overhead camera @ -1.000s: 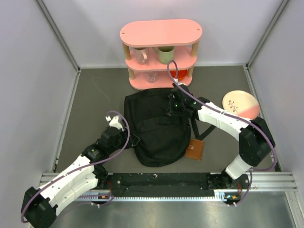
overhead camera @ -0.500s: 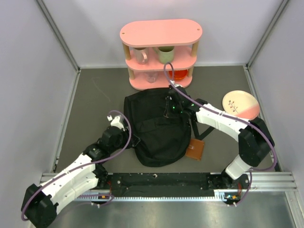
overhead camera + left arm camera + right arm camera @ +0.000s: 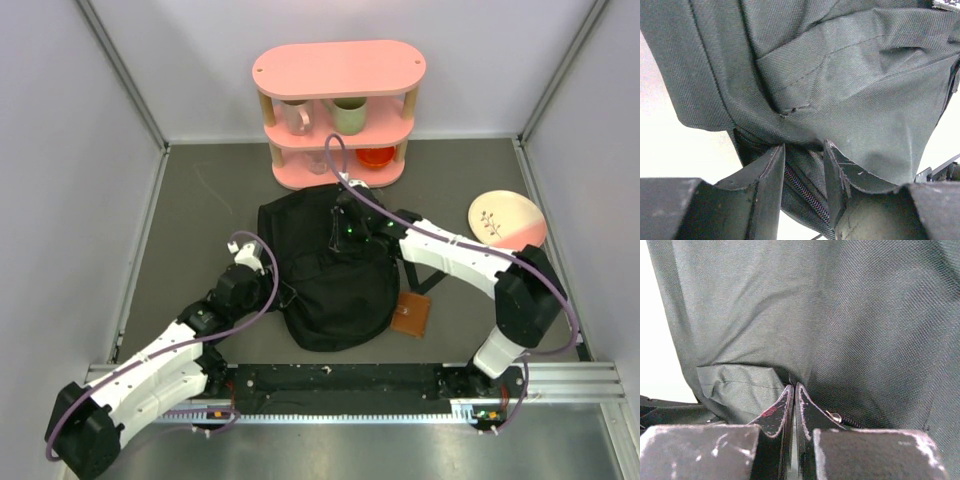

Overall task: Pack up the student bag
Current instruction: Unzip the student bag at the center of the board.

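Student bag [image 3: 330, 285]: lies flat on the table, centre of the top view, below the pink shelf [image 3: 338, 70].

Left end effector [image 3: 805, 170]: at the bag's left edge, closed on a fold of black fabric. The zipper [image 3: 807, 192] runs between its fingers.

Right end effector [image 3: 794, 390]: clenched shut, tips pressed into the fabric at the upper middle of the bag. A small metal piece [image 3: 834, 416] sits just beside them, lower right in that wrist view. You cannot tell whether a pull tab is pinched.

Step in hand, as a judgement: opening the bag. One side is anchored while the other works the zipper line. Nothing is packed yet; the brown wallet [image 3: 410, 316] lies on the table touching or just beside the bag's lower right edge.

Next move calls for: keeping the left hold firm so the soft fabric does not bunch. Confirm the right tips have the pull before you drag along the zipper. Watch the cable looping over the bag.

Writing: no brand, label or lettering reads in any view.
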Controlling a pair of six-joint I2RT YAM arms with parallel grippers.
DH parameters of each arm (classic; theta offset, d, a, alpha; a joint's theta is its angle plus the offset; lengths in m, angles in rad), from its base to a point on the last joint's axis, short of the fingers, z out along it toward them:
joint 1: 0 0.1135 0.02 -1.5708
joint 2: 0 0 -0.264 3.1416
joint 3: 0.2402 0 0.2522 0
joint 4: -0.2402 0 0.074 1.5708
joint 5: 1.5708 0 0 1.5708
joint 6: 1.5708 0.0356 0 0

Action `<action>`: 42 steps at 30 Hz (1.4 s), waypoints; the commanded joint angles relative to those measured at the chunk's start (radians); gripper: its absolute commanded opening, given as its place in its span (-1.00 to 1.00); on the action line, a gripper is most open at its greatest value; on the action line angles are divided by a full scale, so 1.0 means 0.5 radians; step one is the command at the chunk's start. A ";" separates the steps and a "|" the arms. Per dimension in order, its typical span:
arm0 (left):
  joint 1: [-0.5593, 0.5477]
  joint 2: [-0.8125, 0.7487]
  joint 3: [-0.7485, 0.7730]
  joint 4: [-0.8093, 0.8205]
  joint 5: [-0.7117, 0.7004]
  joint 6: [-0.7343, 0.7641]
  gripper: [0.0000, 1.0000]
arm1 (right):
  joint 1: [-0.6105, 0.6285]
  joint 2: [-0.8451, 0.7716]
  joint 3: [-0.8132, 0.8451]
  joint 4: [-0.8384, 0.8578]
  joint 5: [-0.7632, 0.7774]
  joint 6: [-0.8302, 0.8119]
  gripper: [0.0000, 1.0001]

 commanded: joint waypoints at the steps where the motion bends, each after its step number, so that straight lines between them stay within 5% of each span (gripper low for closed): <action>1: -0.004 0.005 0.054 0.182 0.087 0.023 -0.19 | 0.162 0.074 0.206 0.144 -0.086 0.078 -1.00; 17: -0.004 -0.032 0.084 0.157 0.087 0.041 -0.18 | 0.239 0.222 0.439 0.059 -0.050 0.093 -1.00; 26: -0.004 -0.390 0.204 -0.385 -0.244 0.097 0.19 | 0.153 0.053 0.145 0.031 0.196 0.065 -1.00; 31: -0.004 -0.574 0.324 -0.536 -0.370 0.127 0.56 | 0.144 0.028 0.194 0.040 0.138 0.056 -1.00; 42: -0.004 -0.241 0.637 -0.368 -0.244 0.235 0.67 | -0.123 -0.312 0.010 0.040 0.205 0.068 0.30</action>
